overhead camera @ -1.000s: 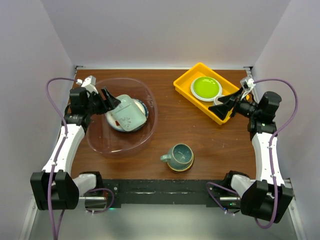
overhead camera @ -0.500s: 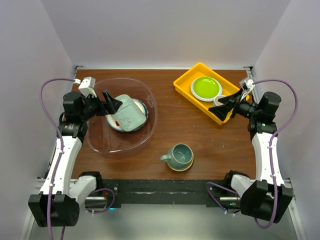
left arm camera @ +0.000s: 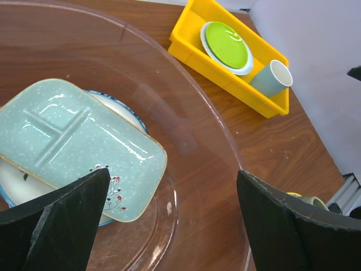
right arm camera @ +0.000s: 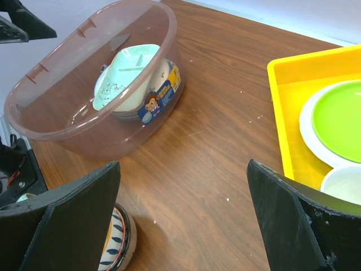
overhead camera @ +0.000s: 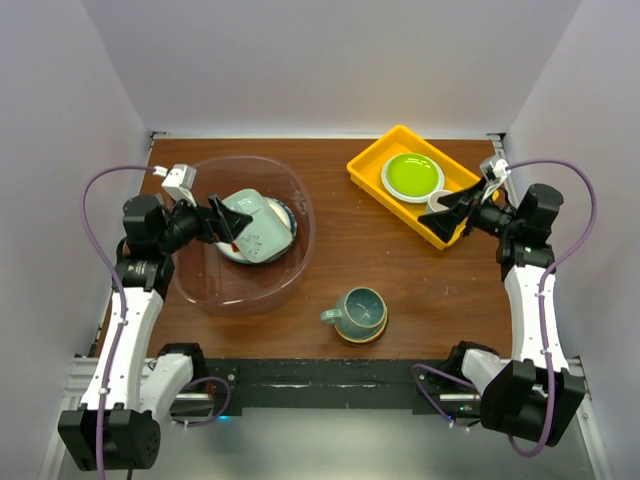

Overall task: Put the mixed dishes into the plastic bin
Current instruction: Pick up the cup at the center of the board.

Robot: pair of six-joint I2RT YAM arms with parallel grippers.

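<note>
Mug (overhead camera: 362, 310) handle, top view only

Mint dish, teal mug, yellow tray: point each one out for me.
Mint dish (left arm camera: 76, 144): left wrist view, middle of its glazed face.
Teal mug (overhead camera: 362, 308): top view, inside of the cup.
Yellow tray (left arm camera: 225, 82): left wrist view, near outer wall.
</note>
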